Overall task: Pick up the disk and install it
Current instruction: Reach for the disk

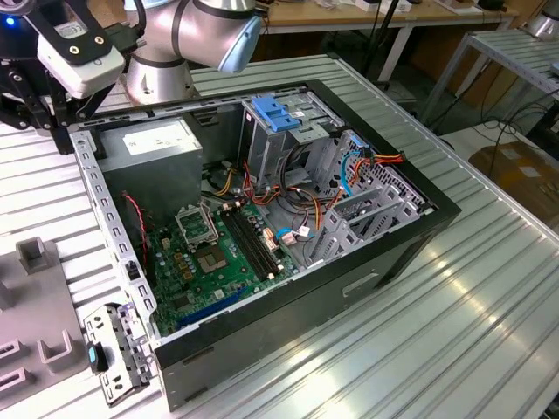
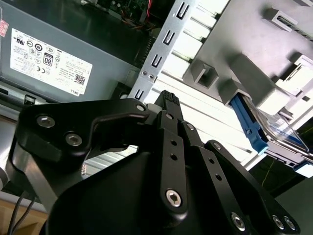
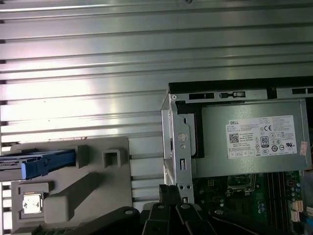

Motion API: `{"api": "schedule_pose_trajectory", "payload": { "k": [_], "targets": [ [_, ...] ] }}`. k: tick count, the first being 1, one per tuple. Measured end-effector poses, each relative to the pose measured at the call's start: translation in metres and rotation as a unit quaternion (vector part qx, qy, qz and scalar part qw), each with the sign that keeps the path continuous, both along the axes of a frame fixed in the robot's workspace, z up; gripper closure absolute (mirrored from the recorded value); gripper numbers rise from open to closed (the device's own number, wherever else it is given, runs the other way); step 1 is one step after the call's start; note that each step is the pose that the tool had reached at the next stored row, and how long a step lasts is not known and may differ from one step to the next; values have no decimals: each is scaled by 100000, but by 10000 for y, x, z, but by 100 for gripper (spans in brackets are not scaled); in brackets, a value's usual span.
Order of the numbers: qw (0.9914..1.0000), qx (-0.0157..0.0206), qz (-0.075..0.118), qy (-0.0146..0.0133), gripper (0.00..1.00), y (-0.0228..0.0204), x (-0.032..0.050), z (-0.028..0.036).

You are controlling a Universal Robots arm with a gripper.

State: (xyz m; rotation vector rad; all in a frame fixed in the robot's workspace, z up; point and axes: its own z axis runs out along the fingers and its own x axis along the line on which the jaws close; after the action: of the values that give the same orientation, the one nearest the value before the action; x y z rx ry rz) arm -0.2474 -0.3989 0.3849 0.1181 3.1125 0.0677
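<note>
Grey moulded-plastic fixture tray (image 3: 117, 186) lies on the ribbed aluminium surface (image 3: 98, 58), just beside the open black computer case (image 1: 376, 271). The disk (image 3: 44, 164), a flat grey-metal drive with blue side rails, rests in a slot of this tray, outside the case, with its long axis pointing towards the case wall. The black hand (image 3: 171, 192) hovers over the case rim near the grey power supply box (image 3: 249, 164), apart from the disk. The hand is closed and empty. The case contains a green motherboard (image 1: 210, 262) and a metal drive cage (image 1: 262, 157) topped by a blue plastic bracket (image 1: 279, 113).
</note>
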Motion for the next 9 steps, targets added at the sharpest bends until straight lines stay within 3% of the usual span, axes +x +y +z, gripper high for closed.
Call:
{"api": "schedule_pose_trajectory", "payload": {
  "k": [5, 9],
  "targets": [
    [100000, 0, 5, 0, 89, 0, -96, -7],
    [100000, -2, 6, 2, 89, 0, -109, -8]
  ]
}}
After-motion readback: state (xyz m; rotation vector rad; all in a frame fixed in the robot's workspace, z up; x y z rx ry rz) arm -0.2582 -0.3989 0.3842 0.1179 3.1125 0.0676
